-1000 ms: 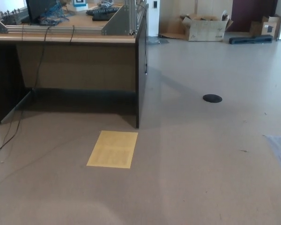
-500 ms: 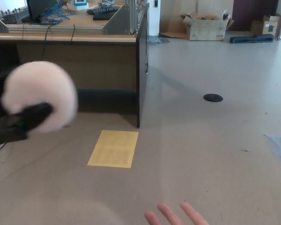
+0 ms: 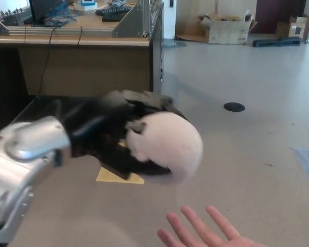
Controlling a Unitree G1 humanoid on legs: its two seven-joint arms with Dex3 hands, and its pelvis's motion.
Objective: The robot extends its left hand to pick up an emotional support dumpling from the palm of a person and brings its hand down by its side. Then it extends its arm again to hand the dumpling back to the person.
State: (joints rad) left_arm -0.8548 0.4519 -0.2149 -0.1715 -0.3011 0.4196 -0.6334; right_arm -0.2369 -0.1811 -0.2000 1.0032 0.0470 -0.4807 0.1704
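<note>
Left: my silver forearm (image 3: 18, 164) enters from the near left edge. At its end, my left robot hand (image 3: 110, 136), black, fingers closed around the dumpling (image 3: 167, 145). The dumpling is a round, pale pink plush ball, held in the air at centre, blurred. Under it on the floor (image 3: 257, 144), a yellow sheet (image 3: 109, 176), mostly hidden. Far left: a tabletop (image 3: 87, 23) carrying cables and metal frames. Near centre-right: a person's open palm (image 3: 206, 234), fingers spread, below the dumpling and apart from it. Right: a black disc (image 3: 234, 107) on the floor; a cardboard box (image 3: 225, 30) far off.
</note>
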